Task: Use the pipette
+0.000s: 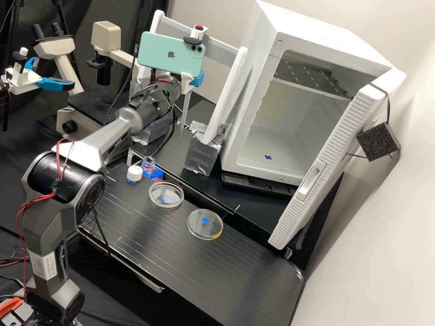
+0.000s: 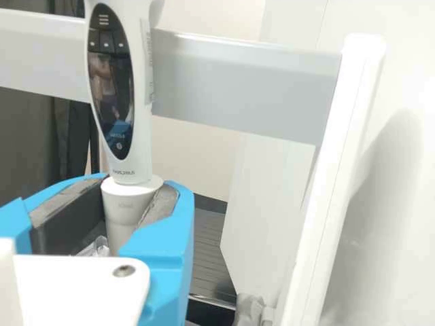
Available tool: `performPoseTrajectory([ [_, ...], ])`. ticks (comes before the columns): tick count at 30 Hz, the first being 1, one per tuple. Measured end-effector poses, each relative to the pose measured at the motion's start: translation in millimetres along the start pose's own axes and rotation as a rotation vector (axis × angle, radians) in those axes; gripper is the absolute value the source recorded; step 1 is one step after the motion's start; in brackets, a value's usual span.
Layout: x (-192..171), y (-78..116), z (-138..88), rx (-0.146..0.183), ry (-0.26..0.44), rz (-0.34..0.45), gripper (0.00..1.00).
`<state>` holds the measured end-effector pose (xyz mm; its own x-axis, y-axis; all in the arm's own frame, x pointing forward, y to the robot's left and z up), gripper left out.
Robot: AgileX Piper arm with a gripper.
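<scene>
Gripper [image 1: 195,80] gripping white pipette [image 2: 139,115], black oval display [image 2: 112,81].

This place is looking like a science lab. One clear round dish [image 1: 166,195] is sitting on the black counter [image 1: 253,276], and another round dish [image 1: 205,224] is lying near it. A little clear bottle [image 1: 148,163] is standing close by — a white cap [image 1: 134,172] is resting just beside it. A big microscope [image 1: 54,46] is standing at the back, a pipette [image 2: 139,159] is pointing down, and a big white box [image 1: 312,29] is standing with its door [image 1: 326,158] hanging open.
</scene>
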<state>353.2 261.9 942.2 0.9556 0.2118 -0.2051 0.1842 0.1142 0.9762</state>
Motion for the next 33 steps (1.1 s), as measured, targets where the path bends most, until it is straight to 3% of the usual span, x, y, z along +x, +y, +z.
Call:
performPoseTrajectory([
  [7, -7, 5.3, -1, 0.011, 0.007, 0.016, 0.00],
  [21, -26, 12.6, -13, 0.002, 0.040, 0.024, 0.00],
  [33, -20, 1.2, -24, -0.017, 0.024, -0.068, 0.00],
])
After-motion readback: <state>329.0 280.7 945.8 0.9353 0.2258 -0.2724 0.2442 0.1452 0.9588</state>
